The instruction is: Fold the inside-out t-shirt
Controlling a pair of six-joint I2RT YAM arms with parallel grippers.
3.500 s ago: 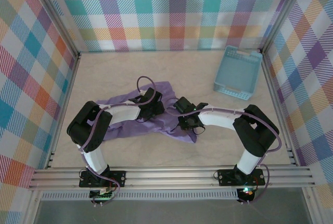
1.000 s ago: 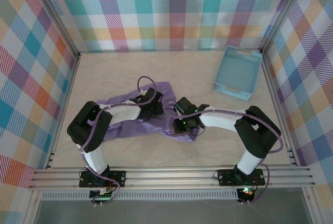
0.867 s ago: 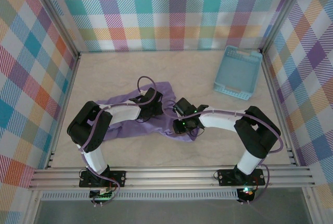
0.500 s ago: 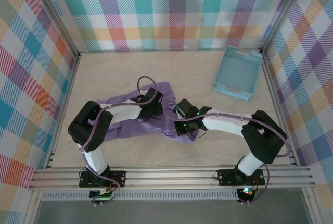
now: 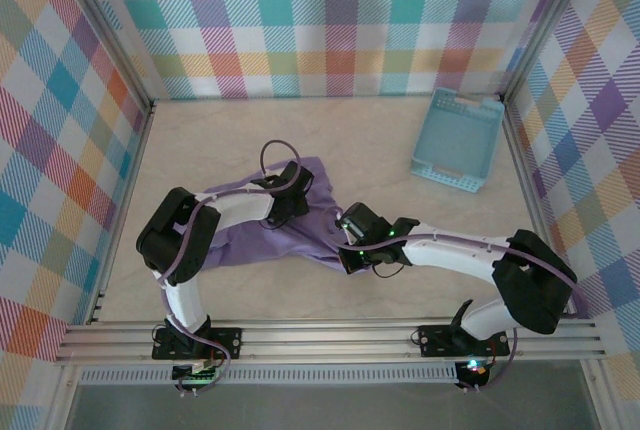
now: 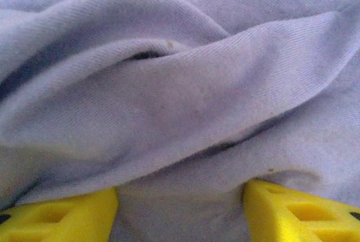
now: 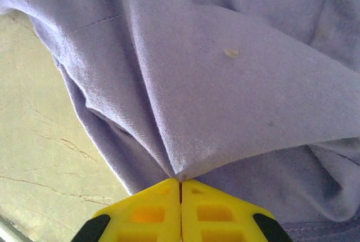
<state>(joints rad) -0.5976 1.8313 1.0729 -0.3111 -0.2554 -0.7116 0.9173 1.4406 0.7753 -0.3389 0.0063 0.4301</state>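
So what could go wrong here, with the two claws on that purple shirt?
The right gripper is shut on just a small peak of the t-shirt, so the cloth could slip free if it pulls. The left gripper stands open with bunched folds between its fingers; a pull across those might drag the whole shirt or deepen the creases rather than flatten it.

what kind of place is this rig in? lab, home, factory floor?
Most likely a lab test cell, not a home: plaid cloth walls on an aluminium frame, left arm and right arm bolted at the near edge, a t-shirt and basket as props.
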